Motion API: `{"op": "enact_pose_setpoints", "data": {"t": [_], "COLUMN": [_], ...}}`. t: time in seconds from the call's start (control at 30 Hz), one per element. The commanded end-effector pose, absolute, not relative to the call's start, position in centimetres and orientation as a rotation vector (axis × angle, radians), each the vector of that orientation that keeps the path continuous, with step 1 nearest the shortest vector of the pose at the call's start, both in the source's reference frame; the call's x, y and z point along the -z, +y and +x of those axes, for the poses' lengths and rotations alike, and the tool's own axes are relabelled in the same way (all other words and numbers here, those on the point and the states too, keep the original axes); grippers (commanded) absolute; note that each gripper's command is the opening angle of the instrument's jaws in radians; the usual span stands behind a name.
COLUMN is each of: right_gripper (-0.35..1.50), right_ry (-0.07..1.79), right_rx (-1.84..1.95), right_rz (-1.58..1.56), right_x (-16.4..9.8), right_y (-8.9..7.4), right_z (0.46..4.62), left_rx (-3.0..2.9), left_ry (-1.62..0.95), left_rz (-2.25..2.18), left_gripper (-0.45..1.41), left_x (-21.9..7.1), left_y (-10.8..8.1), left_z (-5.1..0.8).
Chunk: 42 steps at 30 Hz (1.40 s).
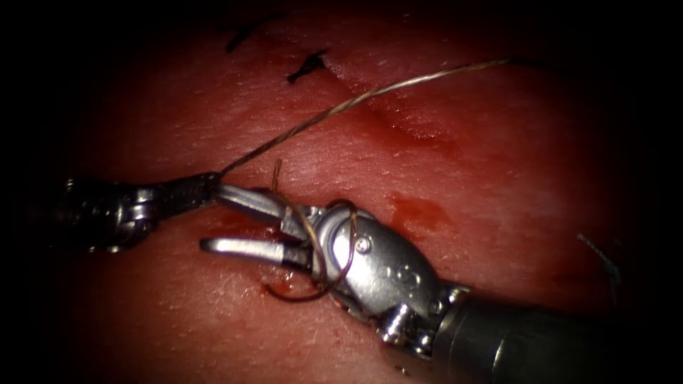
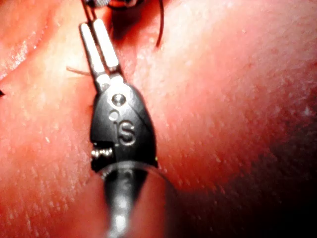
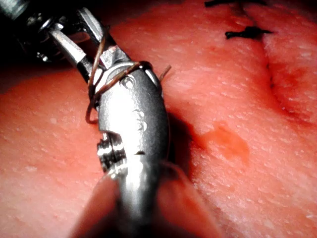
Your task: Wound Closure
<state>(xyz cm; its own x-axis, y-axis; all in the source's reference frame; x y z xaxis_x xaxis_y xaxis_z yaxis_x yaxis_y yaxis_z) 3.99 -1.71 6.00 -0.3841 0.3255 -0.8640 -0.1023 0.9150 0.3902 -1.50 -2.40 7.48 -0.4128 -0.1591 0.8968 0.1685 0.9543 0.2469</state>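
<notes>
On the tissue, left of the cut, both tools meet. My left tool comes in from the left, shut on the thread, which runs taut up to the right across the cut. My right tool comes from the lower right, jaws open, nothing between them. A loop of thread is wound around the base of its jaws, and a short thread end sticks up beside it. The right wrist view shows that loop on the right tool. In the left wrist view the left tool has its jaws together.
Two dark knotted stitches lie farther up along the cut. A patch of red fluid stains the tissue just right of the right tool. A cut end of thread lies at the far right.
</notes>
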Motion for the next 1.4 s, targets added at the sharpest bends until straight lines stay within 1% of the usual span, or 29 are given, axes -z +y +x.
{"op": "enact_pose_setpoints", "data": {"t": [0.03,0.1,0.27,0.33,0.47,0.57,1.0,1.03,1.07,1.1,1.17,1.23,1.27,1.33,1.4], "right_gripper": [0.32,0.48,0.48,0.43,0.41,0.34,0.32,0.29,0.17,0.12,0.12,0.12,0.12,0.12,0.12], "right_ry": [1.914,1.895,1.876,1.847,1.803,1.780,1.730,1.730,1.725,1.722,1.715,1.654,1.654,1.576,1.550], "right_rx": [-0.460,-0.482,-0.511,-0.537,-0.536,-0.541,-0.597,-0.602,-0.611,-0.614,-0.622,-0.639,-0.639,-0.661,-0.673], "right_rz": [0.161,0.145,0.129,0.107,0.091,0.084,0.100,0.104,0.122,0.129,0.130,0.134,0.134,0.136,0.138], "right_x": [-6.03,-6.04,-6.06,-6.09,-6.12,-6.17,-6.28,-6.28,-6.28,-6.28,-6.28,-6.28,-6.28,-6.26,-6.25], "right_y": [-1.69,-1.65,-1.63,-1.60,-1.59,-1.60,-1.65,-1.65,-1.66,-1.67,-1.67,-1.68,-1.68,-1.72,-1.73], "right_z": [4.06,4.04,4.02,4.01,3.99,3.97,3.93,3.93,3.92,3.91,3.91,3.92,3.92,3.93,3.93], "left_rx": [0.359,0.360,0.355,0.353,0.349,0.342,0.290,0.285,0.273,0.266,0.258,0.242,0.242,0.236,0.236], "left_ry": [-1.964,-1.961,-1.961,-1.958,-1.960,-1.965,-1.965,-1.966,-1.959,-1.955,-1.943,-1.915,-1.915,-1.909,-1.907], "left_rz": [-0.004,-0.004,-0.005,-0.011,-0.011,-0.008,0.038,0.046,0.067,0.079,0.085,0.101,0.101,0.111,0.113], "left_gripper": [-0.45,-0.45,-0.45,-0.45,-0.45,-0.45,-0.45,-0.45,-0.45,-0.45,-0.45,-0.45,-0.45,-0.45,-0.45], "left_x": [-7.52,-7.52,-7.52,-7.53,-7.52,-7.51,-7.58,-7.60,-7.62,-7.62,-7.62,-7.59,-7.59,-7.54,-7.52], "left_y": [-2.43,-2.47,-2.56,-2.62,-2.64,-2.66,-2.89,-2.92,-2.97,-3.00,-3.02,-3.05,-3.05,-3.06,-3.05], "left_z": [-1.56,-1.50,-1.45,-1.45,-1.47,-1.48,-1.55,-1.55,-1.58,-1.60,-1.62,-1.67,-1.67,-1.71,-1.72]}}
